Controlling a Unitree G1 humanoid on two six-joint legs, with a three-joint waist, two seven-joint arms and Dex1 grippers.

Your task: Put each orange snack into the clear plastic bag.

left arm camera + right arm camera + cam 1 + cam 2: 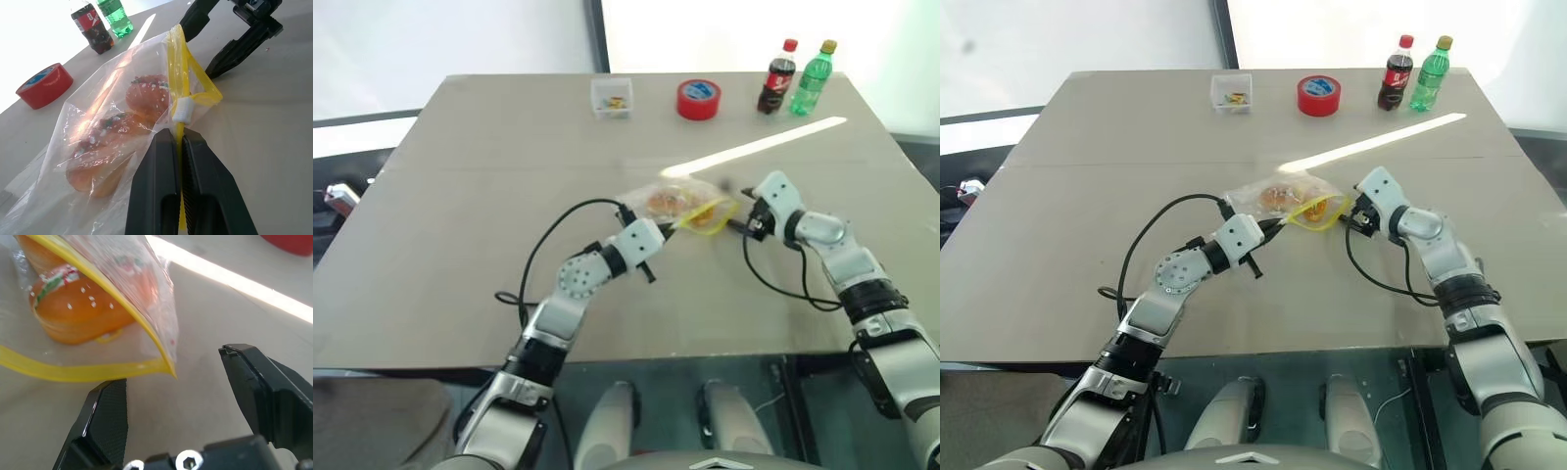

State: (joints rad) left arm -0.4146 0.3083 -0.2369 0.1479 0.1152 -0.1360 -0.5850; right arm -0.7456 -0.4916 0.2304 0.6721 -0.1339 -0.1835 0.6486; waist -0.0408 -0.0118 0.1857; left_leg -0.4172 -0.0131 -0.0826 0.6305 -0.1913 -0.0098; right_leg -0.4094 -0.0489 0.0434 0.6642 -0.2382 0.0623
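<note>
Left tool [178,142] clenched on clear plastic bag [122,98] with both orange snacks [146,95] inside; right tool [181,396] released

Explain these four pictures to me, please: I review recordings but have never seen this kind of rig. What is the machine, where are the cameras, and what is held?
It is a humanoid robot with two arms, each ending in a gripper of two black fingers. Two pictures come from its head, looking down over a grey-brown table; the other two come from cameras on each wrist.

The left gripper is shut on the yellow strip of a crinkly clear plastic bag. Two oval orange snacks already sit inside it. The right gripper is open, beside the bag's mouth, holding nothing.

At the table's far edge stand a small clear square box, a red tape roll, a dark cola bottle and a green bottle.
</note>
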